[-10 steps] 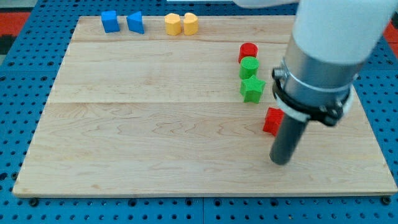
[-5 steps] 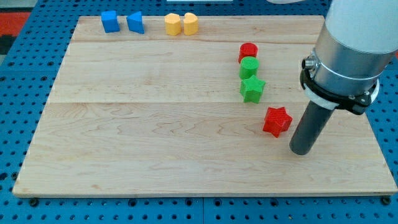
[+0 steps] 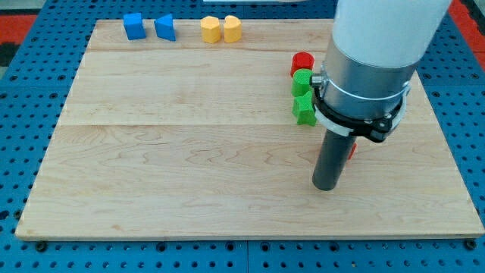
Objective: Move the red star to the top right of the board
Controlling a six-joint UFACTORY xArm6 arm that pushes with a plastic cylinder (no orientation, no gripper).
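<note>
The red star point(image 3: 352, 149) lies at the board's right of centre, almost wholly hidden behind my rod; only a red sliver shows at the rod's right edge. My tip point(image 3: 326, 186) rests on the wooden board point(image 3: 182, 152), just below and slightly left of the star. The arm's wide collar covers the area above it.
A red cylinder point(image 3: 301, 62), a green cylinder point(image 3: 302, 80) and a green star point(image 3: 303, 110) form a column just above and left of the rod, partly covered by the arm. Two blue blocks point(image 3: 134, 26) point(image 3: 164, 27) and two yellow blocks point(image 3: 211, 29) point(image 3: 232, 28) line the top edge.
My tip has swung from the star's lower right to its lower left, and the arm now covers the star. The star itself does not appear to have moved.
</note>
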